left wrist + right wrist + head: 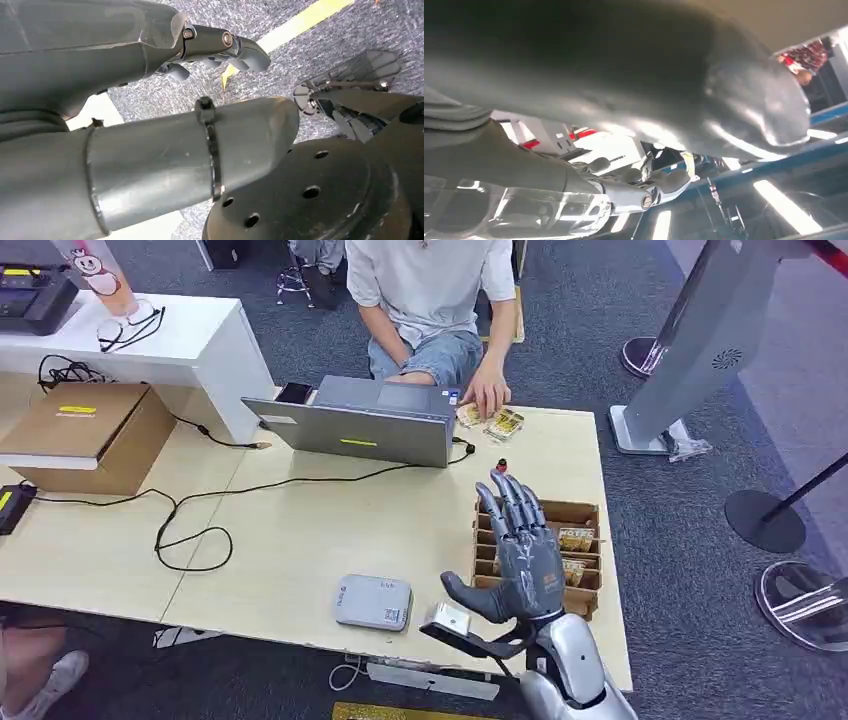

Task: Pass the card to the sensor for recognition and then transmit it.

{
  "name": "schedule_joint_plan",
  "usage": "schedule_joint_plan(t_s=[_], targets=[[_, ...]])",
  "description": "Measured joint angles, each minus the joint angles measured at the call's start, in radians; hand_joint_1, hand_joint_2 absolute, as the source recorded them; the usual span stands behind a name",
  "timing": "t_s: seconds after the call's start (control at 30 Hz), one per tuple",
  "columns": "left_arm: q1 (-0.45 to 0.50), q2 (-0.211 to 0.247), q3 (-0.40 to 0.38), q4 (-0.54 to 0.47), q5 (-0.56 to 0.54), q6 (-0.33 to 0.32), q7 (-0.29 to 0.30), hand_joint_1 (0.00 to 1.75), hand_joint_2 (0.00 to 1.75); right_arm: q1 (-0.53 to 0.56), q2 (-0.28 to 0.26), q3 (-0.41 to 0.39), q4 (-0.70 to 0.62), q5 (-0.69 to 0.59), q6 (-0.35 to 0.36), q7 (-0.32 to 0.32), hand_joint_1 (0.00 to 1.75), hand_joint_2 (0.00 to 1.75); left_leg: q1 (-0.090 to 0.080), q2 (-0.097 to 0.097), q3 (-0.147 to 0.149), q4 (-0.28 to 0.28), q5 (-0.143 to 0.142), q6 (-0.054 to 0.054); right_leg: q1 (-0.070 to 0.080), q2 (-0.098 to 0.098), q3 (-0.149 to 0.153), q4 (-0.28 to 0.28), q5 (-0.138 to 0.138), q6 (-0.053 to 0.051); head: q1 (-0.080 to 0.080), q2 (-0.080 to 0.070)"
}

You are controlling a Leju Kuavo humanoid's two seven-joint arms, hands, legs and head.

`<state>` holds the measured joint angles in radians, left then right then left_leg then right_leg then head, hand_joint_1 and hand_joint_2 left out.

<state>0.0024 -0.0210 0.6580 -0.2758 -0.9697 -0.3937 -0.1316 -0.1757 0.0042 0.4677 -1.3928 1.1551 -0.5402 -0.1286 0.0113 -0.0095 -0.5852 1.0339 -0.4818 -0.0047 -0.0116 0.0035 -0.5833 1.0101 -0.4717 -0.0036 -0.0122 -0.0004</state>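
Right hand [522,558] fingers spread, above box [588,512], cards [576,538] just beside

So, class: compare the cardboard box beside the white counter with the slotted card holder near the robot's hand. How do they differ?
The cardboard box is closed, plain and larger, with a yellow label on top. The card holder is open-topped, split into slots holding cards, and partly hidden behind the right hand. Both are brown and rest on the table.
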Motion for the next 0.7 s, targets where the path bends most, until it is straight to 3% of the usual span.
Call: schedule_joint_plan(t_s=[0.6,0.63,0.7], targets=[[0.010,-0.008,0.047,-0.010,-0.034,-0.008,0.000,0.00,0.00,0.019,-0.017,-0.023,0.000,0.077,0.017,0.035,0.00,0.00,0.000,0.000,0.000,0.000,0.000,0.000,0.000,0.000,0.000,0.000,0.000,0.000,0.000,0.000],[0.010,-0.008,0.052,-0.010,-0.038,-0.010,0.000,0.00,0.00,0.021,-0.017,-0.025,0.000,0.084,0.018,0.035,0.00,1.75,0.000,0.000,0.000,0.000,0.000,0.000,0.000,0.000,0.000,0.000,0.000,0.000,0.000,0.000],[0.010,-0.009,0.062,-0.011,-0.046,-0.010,0.000,0.00,0.00,0.022,-0.018,-0.028,0.000,0.089,0.021,0.038,0.00,1.75,0.000,0.000,0.000,0.000,0.000,0.000,0.000,0.000,0.000,0.000,0.000,0.000,0.000,0.000]])
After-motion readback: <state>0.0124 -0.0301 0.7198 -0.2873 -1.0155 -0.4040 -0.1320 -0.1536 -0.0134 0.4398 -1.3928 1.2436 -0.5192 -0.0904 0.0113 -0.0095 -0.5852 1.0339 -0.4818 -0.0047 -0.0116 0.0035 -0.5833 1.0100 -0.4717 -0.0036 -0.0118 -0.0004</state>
